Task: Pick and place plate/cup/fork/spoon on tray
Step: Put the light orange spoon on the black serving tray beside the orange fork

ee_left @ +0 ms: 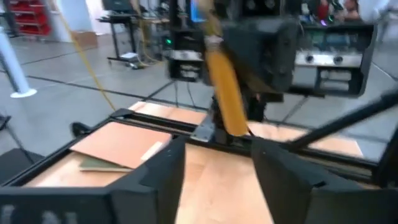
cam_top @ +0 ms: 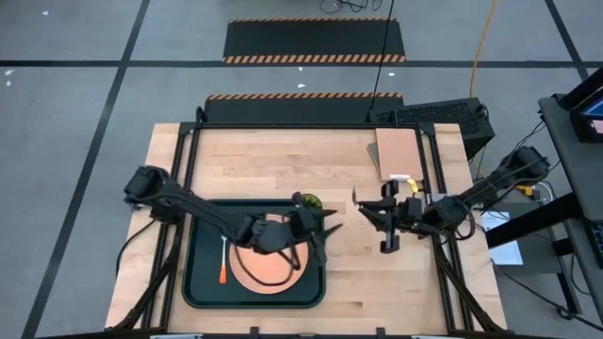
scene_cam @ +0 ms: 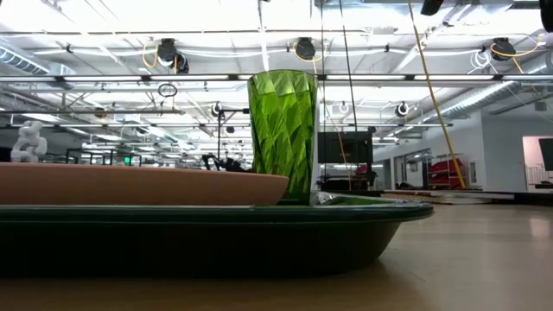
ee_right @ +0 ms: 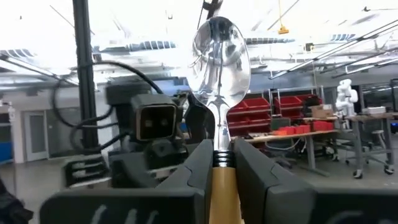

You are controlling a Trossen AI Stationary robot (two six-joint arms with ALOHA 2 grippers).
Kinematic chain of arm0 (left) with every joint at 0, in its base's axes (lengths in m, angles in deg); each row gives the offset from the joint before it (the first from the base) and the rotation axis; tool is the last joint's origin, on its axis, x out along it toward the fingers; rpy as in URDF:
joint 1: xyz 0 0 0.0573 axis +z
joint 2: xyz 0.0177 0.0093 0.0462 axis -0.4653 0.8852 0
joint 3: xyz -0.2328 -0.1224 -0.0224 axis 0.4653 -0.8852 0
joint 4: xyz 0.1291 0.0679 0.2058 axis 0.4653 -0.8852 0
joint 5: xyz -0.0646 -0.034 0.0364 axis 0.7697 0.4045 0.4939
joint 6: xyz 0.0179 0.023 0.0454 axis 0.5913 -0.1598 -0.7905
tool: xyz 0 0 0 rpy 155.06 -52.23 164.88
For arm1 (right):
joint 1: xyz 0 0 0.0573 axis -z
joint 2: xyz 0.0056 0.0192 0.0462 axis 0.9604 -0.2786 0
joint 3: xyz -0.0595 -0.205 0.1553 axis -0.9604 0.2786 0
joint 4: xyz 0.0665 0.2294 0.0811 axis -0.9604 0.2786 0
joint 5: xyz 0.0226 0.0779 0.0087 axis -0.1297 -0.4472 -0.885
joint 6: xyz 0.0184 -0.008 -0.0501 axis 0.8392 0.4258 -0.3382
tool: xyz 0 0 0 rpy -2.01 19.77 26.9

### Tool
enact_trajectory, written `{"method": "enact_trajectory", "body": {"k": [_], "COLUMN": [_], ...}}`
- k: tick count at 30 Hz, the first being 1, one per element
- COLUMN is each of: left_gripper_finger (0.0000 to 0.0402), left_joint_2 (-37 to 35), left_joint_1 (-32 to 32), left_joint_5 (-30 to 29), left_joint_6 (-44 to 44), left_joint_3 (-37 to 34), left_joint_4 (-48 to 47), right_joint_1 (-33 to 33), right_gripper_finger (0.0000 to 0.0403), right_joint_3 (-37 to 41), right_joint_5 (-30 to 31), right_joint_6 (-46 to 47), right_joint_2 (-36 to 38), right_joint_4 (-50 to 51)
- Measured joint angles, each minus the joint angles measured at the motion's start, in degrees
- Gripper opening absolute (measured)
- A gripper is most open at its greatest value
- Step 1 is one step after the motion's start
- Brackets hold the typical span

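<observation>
While clamped on the spoon (ee_right: 221, 50), the right gripper (ee_right: 222, 163) aloft beside the tray (cam_top: 198, 282); left gripper (ee_left: 214, 168) parted, empty.

**Quick headcount of what's on the desk**

One dark green tray (cam_top: 193, 282) with one salmon-orange plate (cam_top: 273, 268), one green cup (cam_top: 308, 201) and one fork (cam_top: 222, 259) on it. One spoon (ee_right: 219, 68), clamped in the right tool (ee_right: 222, 163). One tan pad (cam_top: 397, 153) at the far edge. Two arms, so two tools counting the left tool (cam_top: 325, 234). All on one wooden desk (cam_top: 273, 155).
</observation>
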Motion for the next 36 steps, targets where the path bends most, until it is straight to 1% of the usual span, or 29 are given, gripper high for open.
{"method": "enact_trajectory", "body": {"k": [3,6,8,11,13,16,18,20,22,30,33,36], "left_gripper_finger": [0.0231,0.0261,0.0271,0.0274,0.0271,0.0261,0.0254,0.0247,0.0242,0.0217,0.0195,0.0162], "left_joint_2": [3.98,6.13,6.68,6.89,6.99,6.98,7.59,7.99,9.09,10.05,10.04,10.03], "left_joint_1": [0.46,0.69,1.07,2.10,2.88,3.97,4.55,4.90,5.26,5.59,5.59,5.59], "left_joint_5": [3.29,3.96,5.11,8.06,11.37,16.78,20.46,22.75,23.52,24.01,24.03,24.07], "left_joint_6": [-2.01,-2.17,-1.41,-0.23,0.78,1.08,0.90,0.90,1.01,-2.02,-2.87,-3.85], "left_joint_3": [3.40,5.89,6.88,6.91,6.85,6.85,6.85,6.78,6.82,6.80,6.78,6.78], "left_joint_4": [-1.19,-1.57,-0.64,-0.96,-1.16,-0.37,1.20,1.86,4.37,7.81,8.13,8.13], "right_joint_1": [0.00,0.00,0.00,0.00,0.00,0.07,0.07,0.07,0.17,0.45,0.46,0.46], "right_gripper_finger": [0.0034,0.0034,0.0034,0.0034,0.0034,0.0034,0.0034,0.0034,0.0034,0.0034,0.0034,0.0034], "right_joint_3": [-1.10,-1.79,-2.10,-2.17,-2.17,-2.17,-2.17,-2.16,-2.16,-2.14,-2.12,-2.12], "right_joint_5": [-1.66,-4.31,-5.94,-7.75,-8.14,-10.56,-10.59,-10.92,-11.91,-11.91,-11.92,-11.92], "right_joint_6": [-0.43,-0.33,-0.39,-0.40,-0.39,-0.17,0.00,0.01,0.02,0.24,0.56,0.68], "right_joint_2": [-2.04,-2.92,-3.05,-3.06,-3.06,-3.12,-3.55,-3.65,-3.90,-4.57,-4.57,-4.57], "right_joint_4": [-0.58,-1.03,-1.08,-1.20,-1.08,-0.82,-0.85,-0.60,-1.21,-0.74,-0.36,-0.41]}}
